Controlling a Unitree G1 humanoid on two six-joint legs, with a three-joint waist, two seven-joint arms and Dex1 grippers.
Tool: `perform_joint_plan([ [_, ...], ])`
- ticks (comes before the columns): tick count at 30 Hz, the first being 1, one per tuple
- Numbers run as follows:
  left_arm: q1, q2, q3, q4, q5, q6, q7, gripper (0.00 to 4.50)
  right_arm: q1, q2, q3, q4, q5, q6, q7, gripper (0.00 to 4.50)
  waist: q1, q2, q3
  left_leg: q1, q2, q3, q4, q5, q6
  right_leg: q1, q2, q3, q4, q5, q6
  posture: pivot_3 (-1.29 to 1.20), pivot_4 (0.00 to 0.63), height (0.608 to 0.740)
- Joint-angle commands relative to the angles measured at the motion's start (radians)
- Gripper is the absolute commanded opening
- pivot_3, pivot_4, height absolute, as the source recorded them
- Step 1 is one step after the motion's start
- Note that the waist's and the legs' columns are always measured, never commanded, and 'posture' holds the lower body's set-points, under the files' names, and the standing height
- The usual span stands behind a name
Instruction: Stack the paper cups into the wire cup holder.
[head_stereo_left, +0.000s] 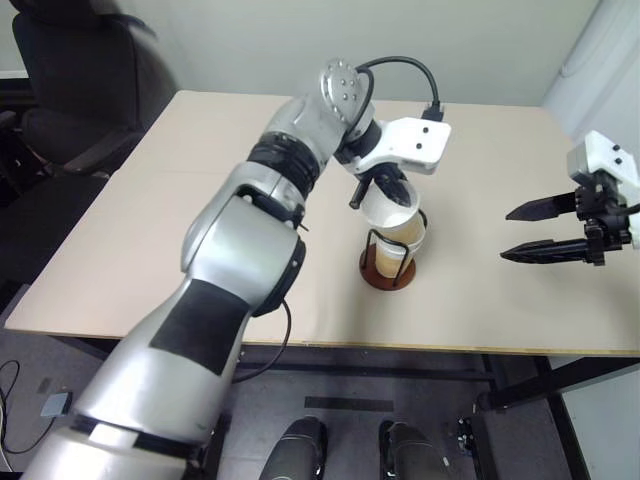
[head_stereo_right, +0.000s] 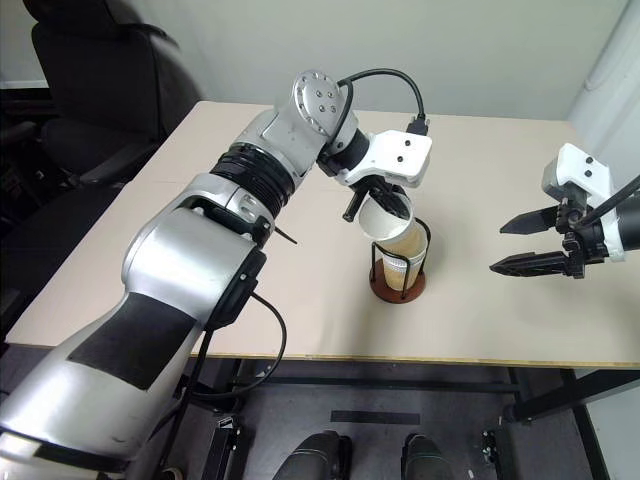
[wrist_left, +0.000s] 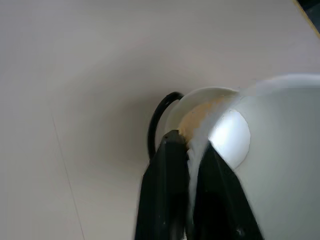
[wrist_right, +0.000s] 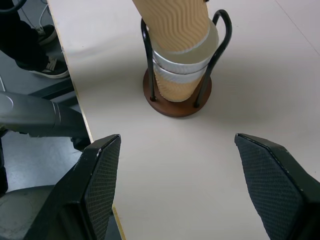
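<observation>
At centre frame of the head views, on the beige counter (head_stereo_left: 150, 250), we note the wire cup holder (head_stereo_left: 388, 270): reddish-brown disc base, thin black wire loops upright. Inside it sit two nested paper cups (wrist_right: 181, 75), white rims one just above the other, as the right wrist view shows.

A third cup (head_stereo_right: 385, 222) is tilted, its lower end entering the top of the nested pair and its open white mouth facing up and toward the left of the frame. The left gripper (head_stereo_right: 378, 200) comes in from the upper left and sits at this cup's rim. In the left wrist view, its two black fingers (wrist_left: 167, 190) straddle the rim wall, one outside and one inside, with only a narrow gap between them; the jaws are nearly closed on the rim of the third cup. We cannot tell how firm that grip is.

At the right edge of the frame, the right gripper (head_stereo_left: 545, 230) hangs above the counter, well apart from the holder, pointing toward it. Its jaws stand wide open with nothing between them.

A black office chair (head_stereo_left: 70, 90) stands at upper left, beyond the counter edge.
</observation>
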Motion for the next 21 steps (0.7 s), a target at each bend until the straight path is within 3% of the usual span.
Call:
perform_joint_plan([
  [1, -0.008, -0.014, 0.001, 0.0, 0.009, 0.009, 0.02, 1.33, -0.005, -0.027, -0.042, -0.024, 0.015, 0.003, -0.001, 3.7, 0.0, 0.0, 0.0, 0.0, 0.0, 0.0, 0.0, 0.0, 0.0, 0.0, 0.0, 0.0, 0.0, 0.0, 0.0, 0.0, 0.15, 0.74],
  [6, -0.009, -0.013, 0.029, -0.002, -0.01, 0.013, 0.035, 3.13, 0.005, -0.028, -0.046, -0.021, 0.014, 0.002, -0.004, 3.7, 0.0, 0.0, 0.0, 0.0, 0.0, 0.0, 0.0, 0.0, 0.0, 0.0, 0.0, 0.0, 0.0, 0.0, 0.0, 0.0, 0.15, 0.74],
  [10, -0.026, 0.027, 0.13, -0.005, -0.096, 0.072, 0.042, 4.46, 0.008, -0.025, -0.048, 0.006, 0.007, -0.007, -0.01, 3.7, 0.0, 0.0, 0.0, 0.0, 0.0, 0.0, 0.0, 0.0, 0.0, 0.0, 0.0, 0.0, 0.0, 0.0, 0.001, 0.0, 0.15, 0.74],
  [15, -0.018, 0.099, 0.157, -0.007, -0.108, 0.108, 0.035, 4.46, -0.007, -0.015, -0.026, 0.055, -0.017, -0.044, -0.006, 3.7, -0.002, 0.0, 0.0, 0.001, 0.0, 0.0, 0.0, 0.0, 0.0, 0.0, 0.001, 0.0, 0.0, 0.0, 0.001, 0.0, 0.15, 0.74],
  [21, 0.006, 0.099, 0.145, -0.01, -0.098, 0.107, 0.04, 4.46, -0.029, -0.003, -0.007, 0.071, -0.028, -0.06, 0.004, 3.7, 0.004, 0.0, 0.0, 0.0, 0.0, 0.0, 0.0, 0.0, 0.0, 0.001, 0.0, 0.0, 0.0, 0.0, 0.0, 0.0, 0.15, 0.74],
])
